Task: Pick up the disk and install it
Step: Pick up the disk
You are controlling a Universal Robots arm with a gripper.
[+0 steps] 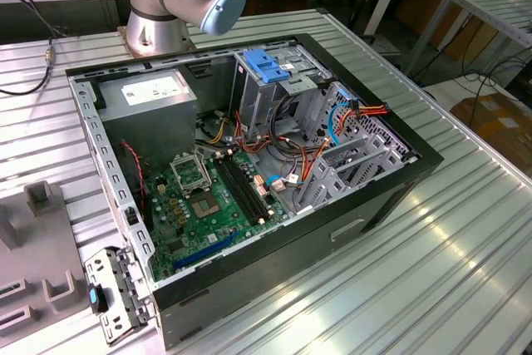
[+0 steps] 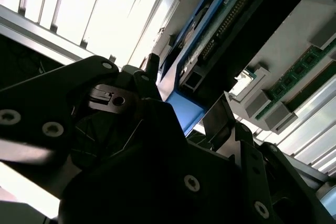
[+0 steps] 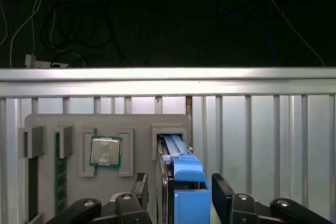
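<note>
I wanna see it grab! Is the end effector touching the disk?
Cannot tell. In the first wrist view the end effector straddles the disk, but neither contact nor gap shows plainly.

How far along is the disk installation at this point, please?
Nothing is finished yet: the disk stands in its slot in the grey holder. In hand: the gripper is at the disk's blue carrier. Left: lifting it out and installing it in the open computer case.
</note>
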